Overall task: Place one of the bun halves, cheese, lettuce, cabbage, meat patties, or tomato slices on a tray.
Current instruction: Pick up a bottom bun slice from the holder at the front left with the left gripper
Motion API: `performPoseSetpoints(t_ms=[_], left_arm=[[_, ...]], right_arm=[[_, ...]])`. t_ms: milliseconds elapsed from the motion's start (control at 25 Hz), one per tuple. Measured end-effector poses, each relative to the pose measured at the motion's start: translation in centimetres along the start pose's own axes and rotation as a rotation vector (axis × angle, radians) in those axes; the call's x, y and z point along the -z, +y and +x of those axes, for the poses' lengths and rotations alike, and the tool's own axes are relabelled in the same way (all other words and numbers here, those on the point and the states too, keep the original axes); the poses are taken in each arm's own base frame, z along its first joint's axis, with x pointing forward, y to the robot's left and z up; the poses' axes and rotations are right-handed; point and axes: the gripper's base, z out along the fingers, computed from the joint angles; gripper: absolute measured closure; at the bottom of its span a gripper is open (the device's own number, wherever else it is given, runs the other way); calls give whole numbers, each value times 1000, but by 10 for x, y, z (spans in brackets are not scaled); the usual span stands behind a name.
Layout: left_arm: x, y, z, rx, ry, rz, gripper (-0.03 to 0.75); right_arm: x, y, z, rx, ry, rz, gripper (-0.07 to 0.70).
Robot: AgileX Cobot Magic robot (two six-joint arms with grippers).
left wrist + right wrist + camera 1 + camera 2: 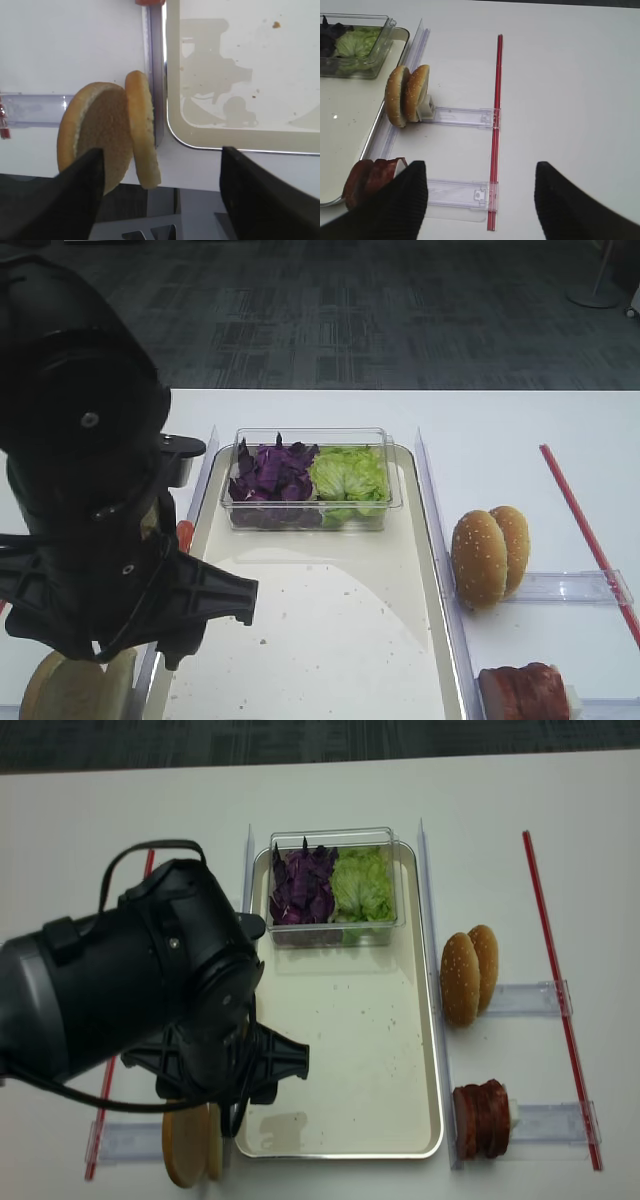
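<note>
Two flat tan bun halves [107,137] stand on edge just left of the cream tray [240,135], near the table's front edge. My left gripper [161,149] is open above them; the thinner half [142,130] lies between the fingers, untouched. From above, the left arm hides that gripper, with the bun halves [190,1150] below it. Purple cabbage [270,475] and lettuce [350,475] fill a clear tub on the tray [330,620]. Meat patties [482,1120] stand right of the tray. My right gripper [480,167] is open and empty over the table. Tomato slices show only as a red sliver [185,533]. Cheese is out of view.
Two sesame-seeded bun halves [490,555] stand on edge in a clear holder [465,116] right of the tray. A long red strip [496,125] runs along the right side of the table. Another clear holder [457,192] lies under the right gripper.
</note>
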Motion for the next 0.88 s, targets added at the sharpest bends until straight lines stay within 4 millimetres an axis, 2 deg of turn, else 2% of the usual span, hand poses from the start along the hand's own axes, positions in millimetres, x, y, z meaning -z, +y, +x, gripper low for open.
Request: performPoseSetpoints(t_ms=[880], left_arm=[[-16, 0, 0, 63, 17, -62, 276]], right_arm=[[0, 0, 0, 0, 0, 0, 143]])
